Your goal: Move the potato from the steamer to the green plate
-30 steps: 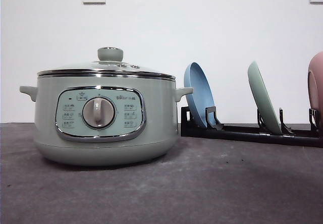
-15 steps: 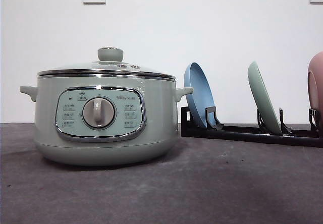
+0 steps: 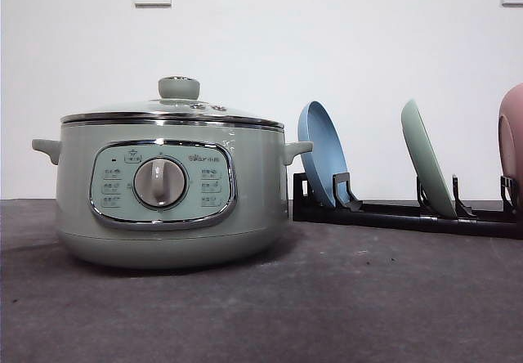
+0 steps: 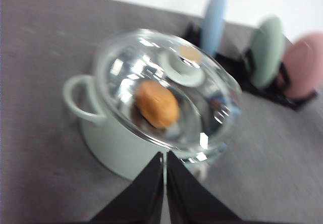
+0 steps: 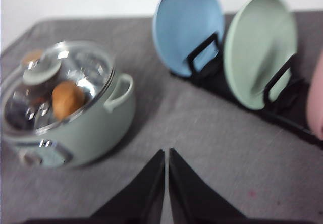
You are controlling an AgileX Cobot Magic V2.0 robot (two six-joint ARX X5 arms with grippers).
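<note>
From my front camera the steamer (image 3: 167,191) hides its contents behind its opaque wall; the pink dish (image 3: 512,138) at three o'clock is cut by the frame edge. Both wrist feeds are blurred; the potato (image 4: 157,104) shows only softly through the glass lid (image 4: 166,90); I can't read the panel markings (image 3: 162,183).

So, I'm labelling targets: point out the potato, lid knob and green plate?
potato (image 4: 157,110), left wrist view, middle of skin.
lid knob (image 3: 178,87), front view, its side.
green plate (image 5: 257,52), right wrist view, face.
</note>
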